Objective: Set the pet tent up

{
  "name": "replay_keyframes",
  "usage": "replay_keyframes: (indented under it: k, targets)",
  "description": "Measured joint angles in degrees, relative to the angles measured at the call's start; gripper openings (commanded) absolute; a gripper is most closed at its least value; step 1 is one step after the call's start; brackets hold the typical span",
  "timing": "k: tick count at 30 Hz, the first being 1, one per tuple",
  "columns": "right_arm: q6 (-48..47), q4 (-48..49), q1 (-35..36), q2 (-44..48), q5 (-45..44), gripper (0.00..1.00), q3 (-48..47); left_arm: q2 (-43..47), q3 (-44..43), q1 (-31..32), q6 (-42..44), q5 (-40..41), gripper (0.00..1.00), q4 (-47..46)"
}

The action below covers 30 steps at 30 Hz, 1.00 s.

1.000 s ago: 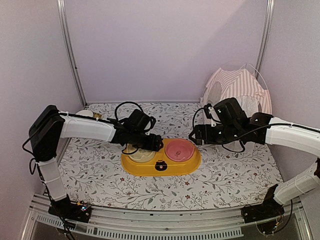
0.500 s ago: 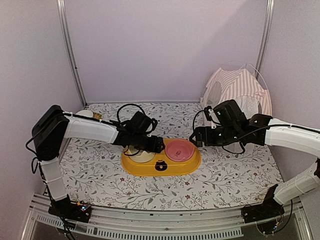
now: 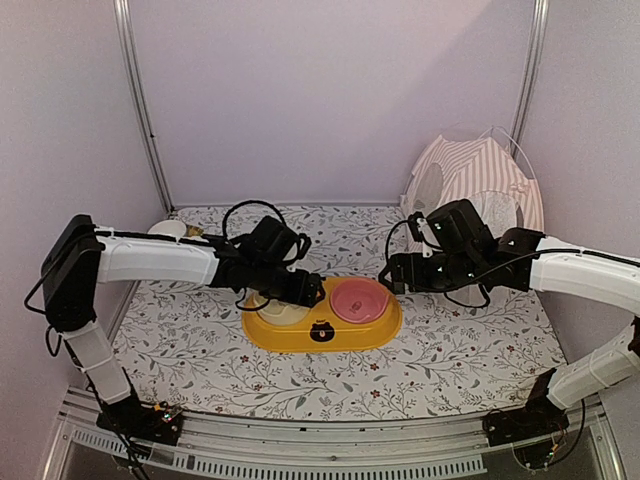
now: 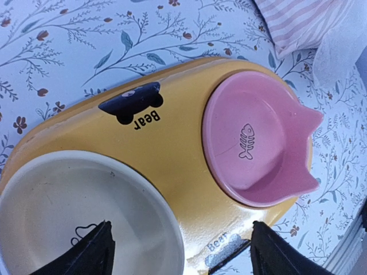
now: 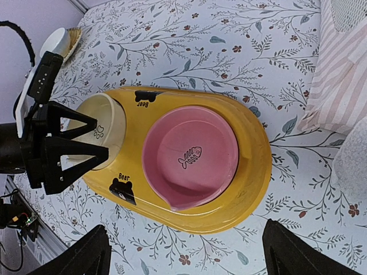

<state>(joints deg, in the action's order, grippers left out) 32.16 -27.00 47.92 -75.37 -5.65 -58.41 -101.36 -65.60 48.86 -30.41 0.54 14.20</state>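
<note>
Left claw and right claw, both spread, hover over the yellow feeder.

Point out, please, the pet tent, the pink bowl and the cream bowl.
pet tent (image 3: 480,165): top external view, striped fabric.
pink bowl (image 5: 190,156): right wrist view, fish emblem.
cream bowl (image 4: 63,206): left wrist view, inner floor.

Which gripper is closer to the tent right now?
Right. The right gripper hovers open by the pink bowl, just in front and left of the tent; the left gripper is open over the cream bowl, farther across the feeder.
</note>
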Motion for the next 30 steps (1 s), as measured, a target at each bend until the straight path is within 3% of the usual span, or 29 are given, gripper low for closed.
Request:
replay_keyframes:
  k: [9, 30]
  targets:
    - [0.0, 0.0, 0.0, 0.0, 0.0, 0.94, 0.0, 1.6, 1.8, 0.5, 0.4, -2.1, 0.69, 3.4]
    - [0.0, 0.0, 0.0, -0.5, 0.0, 0.94, 0.0, -5.1, 2.0, 0.5, 1.7, -7.0, 0.76, -3.2]
